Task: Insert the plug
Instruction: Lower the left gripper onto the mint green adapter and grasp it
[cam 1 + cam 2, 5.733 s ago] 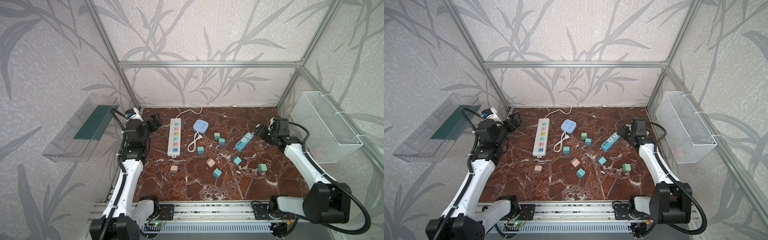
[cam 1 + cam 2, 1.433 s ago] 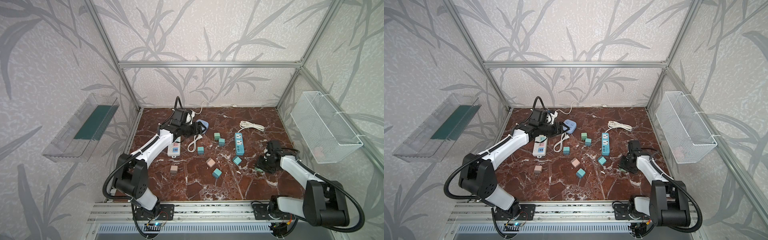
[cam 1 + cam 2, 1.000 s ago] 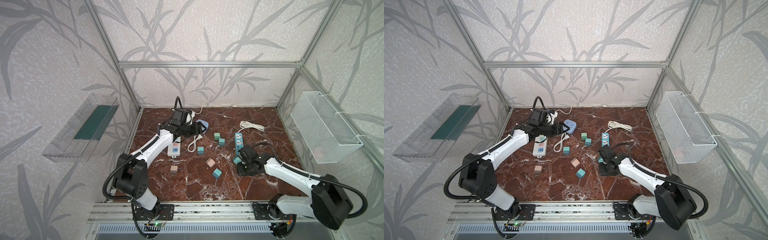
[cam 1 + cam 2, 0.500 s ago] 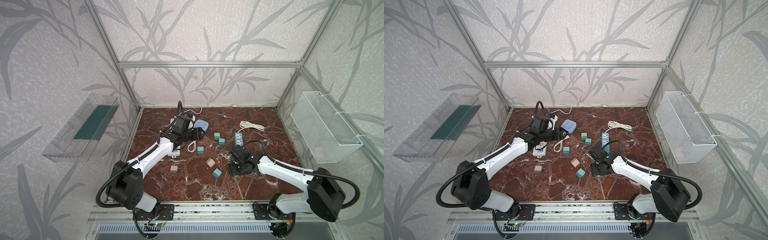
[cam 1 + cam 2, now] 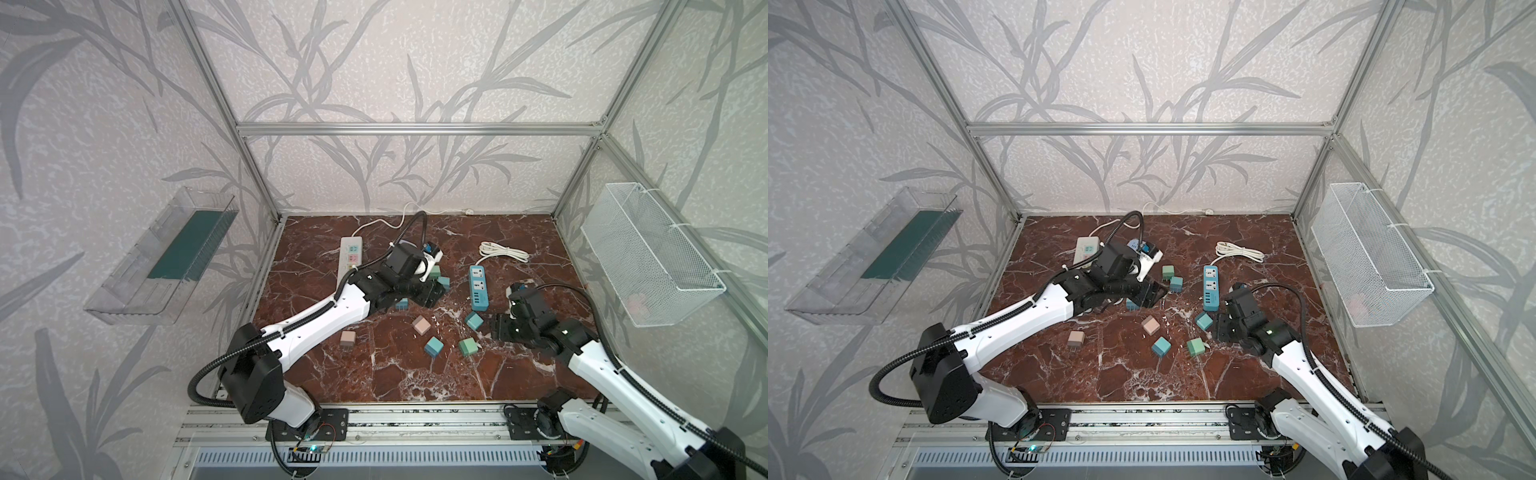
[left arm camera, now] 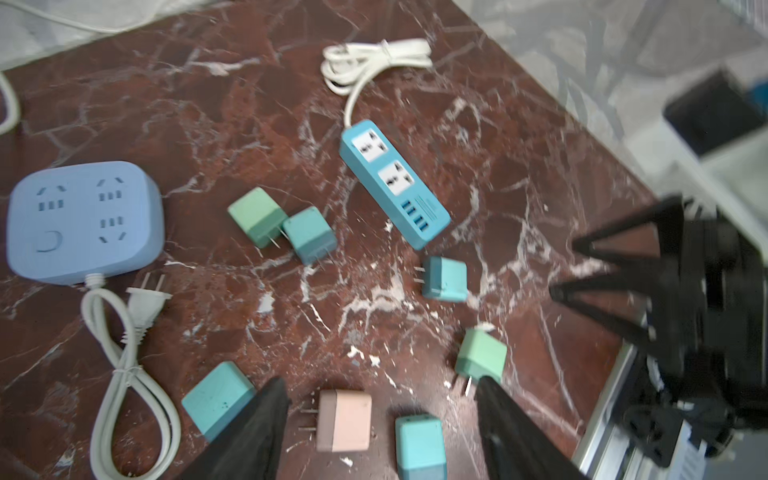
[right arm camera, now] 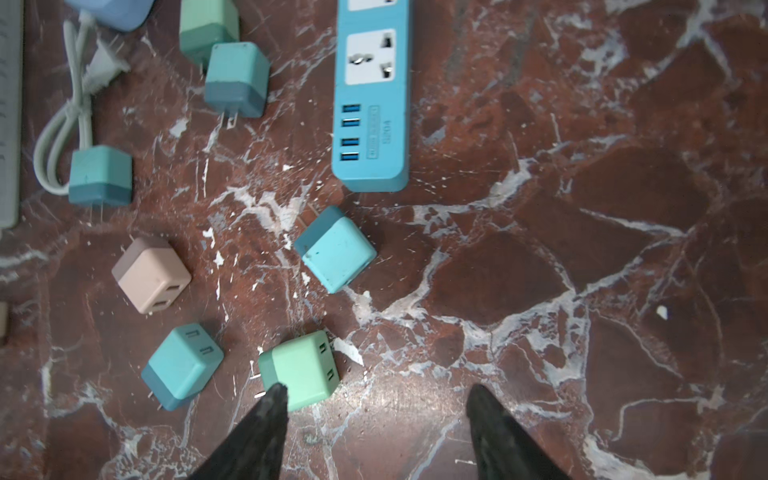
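We are at the first step: a plug has to be picked up, and no hand has one yet. Our right hand (image 7: 376, 386) hangs low over the worktop (image 7: 582, 249) with its two black fingers (image 7: 257, 432) apart and nothing between them. The green plug (image 7: 299, 370) lies on its side just beside one fingertip, not between the two, and near the end of the blue power strip (image 7: 372, 166). Our left hand (image 6: 381, 379) seems higher up, over the scattered plugs, with its fingers apart and empty too; in its wrist view a pink plug (image 6: 343, 419) shows under the gap. We think the right hand has already moved the green plug and now draws away, while the left hand comes over to take a plug. After that the plug must be turned so its metal end points down, lined up with the holes of a white socket (image 7: 371, 56) on the strip, and pushed straight in. The plug is small and smooth, so it could slip or twist. The plugs are little cubes with round corners, made of dull plastic, with a darker band at one end, two thin metal pins (image 7: 229, 119) there and two small slots on the far face. The strip is long, flat and bright blue, with a white cord (image 6: 374, 58) tied in a bundle. The worktop is hard and shiny, dark red with white veins like marble.
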